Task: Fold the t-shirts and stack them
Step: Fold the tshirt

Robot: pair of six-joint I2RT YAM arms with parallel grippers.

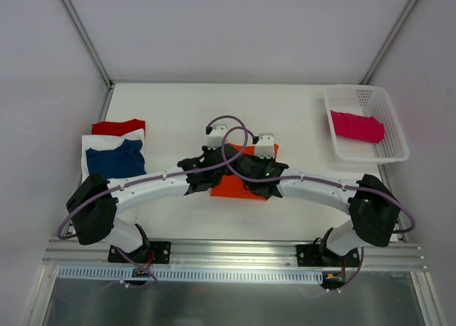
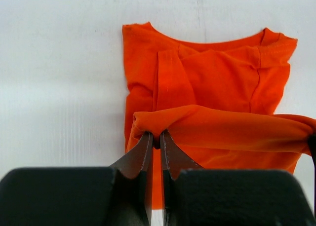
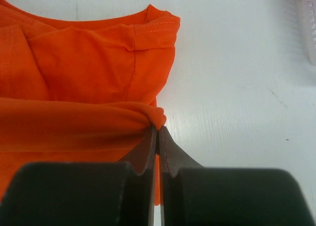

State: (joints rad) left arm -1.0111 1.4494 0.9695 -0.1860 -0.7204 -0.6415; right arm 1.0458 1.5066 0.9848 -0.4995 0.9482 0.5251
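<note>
The orange t-shirt lies at the table's middle, mostly under both arms. My left gripper is shut on the left end of its lifted near edge, which stretches across to my right gripper, shut on the right end. The collar end lies flat on the table beyond, also in the right wrist view. A stack of navy blue, white and red t-shirts lies at the left. A magenta pink t-shirt lies in the basket.
The white mesh basket stands at the back right corner. Metal frame posts rise at the table's back corners. An aluminium rail with both arm bases runs along the near edge.
</note>
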